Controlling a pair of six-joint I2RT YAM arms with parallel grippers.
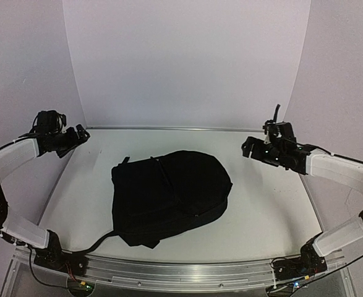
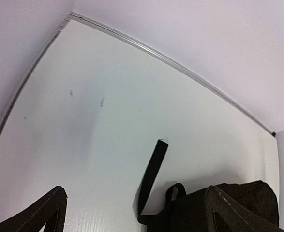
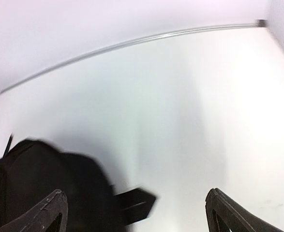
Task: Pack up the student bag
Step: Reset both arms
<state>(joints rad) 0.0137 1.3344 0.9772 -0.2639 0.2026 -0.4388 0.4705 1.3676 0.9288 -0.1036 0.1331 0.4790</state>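
A: Where is the bag (image 1: 169, 195)?

B: Lying flat in the middle of the surface (image 1: 261, 210), somewhat nearer the near edge; a strap (image 2: 154, 169) trails loose from its near-left end.

A: And the tools?

B: Left tool (image 1: 79, 134) hangs over the far-left corner, right tool (image 1: 249, 148) near the right edge; both are spread wide and pinch nothing; both are well apart from the bag.

A: How far along?

B: Close to done, I judge; nothing else lies on the surface in view, and the bag looks shut, with no opening or lining on show.

A: What's inside?

B: Cannot tell; the black fabric hides it; the bag bulges slightly, which hints at contents, no more; tidying the strap may be all that's left.
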